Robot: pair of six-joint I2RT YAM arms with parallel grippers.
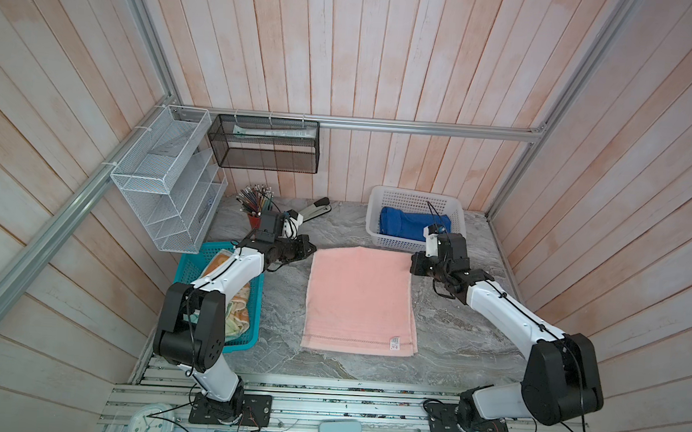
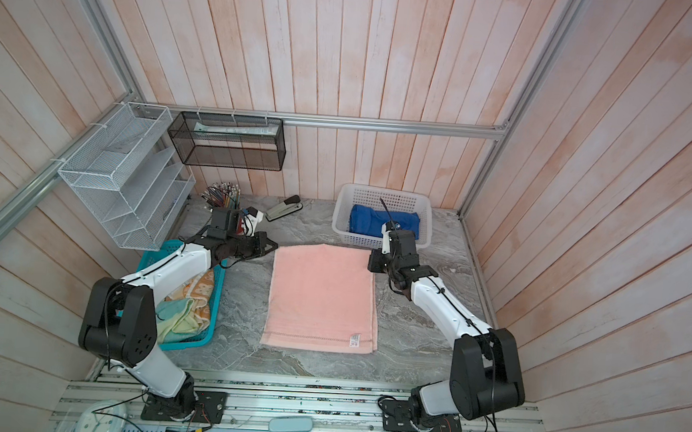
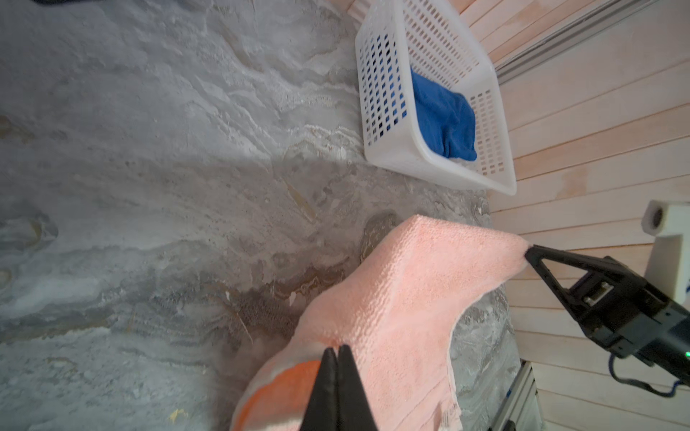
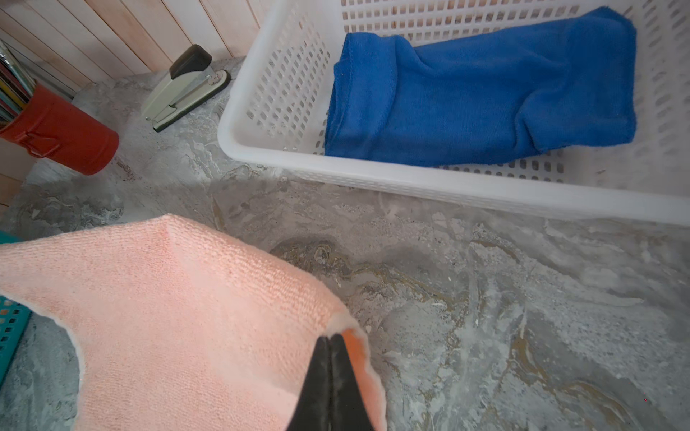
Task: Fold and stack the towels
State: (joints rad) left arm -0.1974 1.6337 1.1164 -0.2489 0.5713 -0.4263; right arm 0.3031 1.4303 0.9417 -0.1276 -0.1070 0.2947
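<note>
The grey counter [image 1: 448, 337] carries a pink towel [image 1: 361, 301], a white basket [image 1: 396, 242], a teal basket [image 1: 239, 346], a stapler [image 1: 315, 209] and a pencil cup [image 1: 254, 220].

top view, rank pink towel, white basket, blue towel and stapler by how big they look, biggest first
1. pink towel
2. white basket
3. blue towel, lying inside the basket
4. stapler, clearly the smallest

Left pincer [image 1: 313, 248] and right pincer [image 1: 412, 267] each clamp a far corner of the pink towel [image 1: 361, 301].
The left arm [image 1: 228, 271] and right arm [image 1: 509, 307] reach forward with elbows raised and wrists low, turned inward to face each other. In both wrist views the jaws are pressed together on cloth.
</note>
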